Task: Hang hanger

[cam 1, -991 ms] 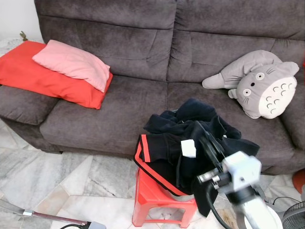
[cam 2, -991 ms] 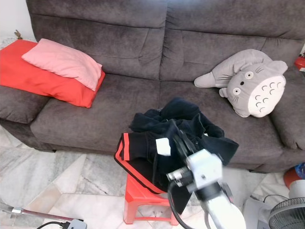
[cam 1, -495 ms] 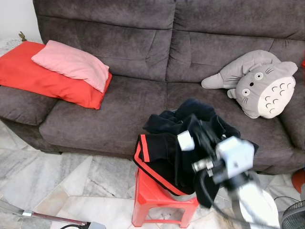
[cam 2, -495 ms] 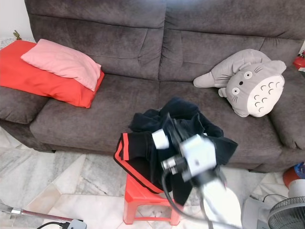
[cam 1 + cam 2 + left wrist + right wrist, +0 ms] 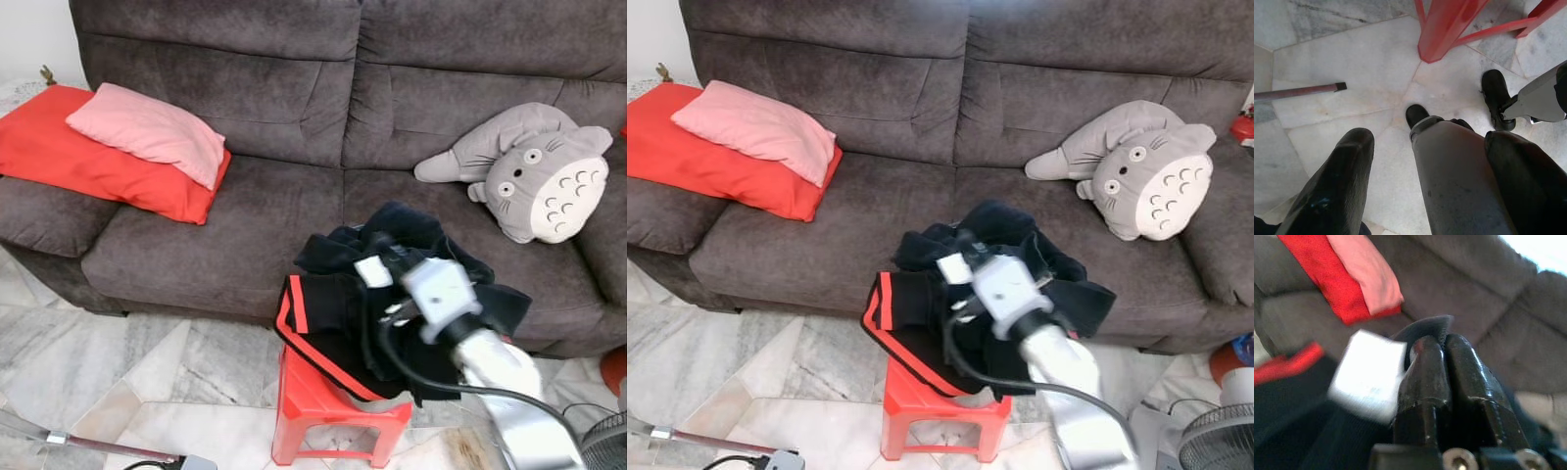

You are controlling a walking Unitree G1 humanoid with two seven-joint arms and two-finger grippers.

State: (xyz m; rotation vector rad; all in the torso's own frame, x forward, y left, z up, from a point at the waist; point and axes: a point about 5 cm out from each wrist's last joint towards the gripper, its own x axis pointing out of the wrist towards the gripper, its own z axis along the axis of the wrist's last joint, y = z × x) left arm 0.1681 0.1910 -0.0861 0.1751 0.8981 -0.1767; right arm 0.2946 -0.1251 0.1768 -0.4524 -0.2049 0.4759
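Since the earlier frames the right arm has swung leftward, so its right end effector (image 5: 377, 257) now sits at frame centre, right over the heap of black clothing (image 5: 338, 313); sofa, pillows and stool lie as they did.

At upper left of the head views, a pink pillow (image 5: 149, 132) rests on a red cushion (image 5: 69, 157), both on the left seat of the dark grey sofa (image 5: 245, 88). At lower left, a reddish rod (image 5: 88, 446) lies on the marble floor (image 5: 118, 362).

At centre, a red plastic stool (image 5: 323, 411) stands on the floor just in front of the sofa, with the black clothing, trimmed by a red stripe (image 5: 292, 308), piled on it. No hanger can be made out in the pile. In the right wrist view, the right end effector's fingers (image 5: 1425, 377) are pressed together, pinching an edge of the dark fabric, with a white tag (image 5: 1369, 374) just beside them.

At upper right, a grey plush toy (image 5: 534, 171) leans on the sofa back. A fan (image 5: 605, 441) stands at the lower right corner.

In the left wrist view, the left end effector (image 5: 1425, 161) hangs low over the floor with its fingers (image 5: 1342, 186) spread apart and holding nothing; the stool's leg is at that frame's top.
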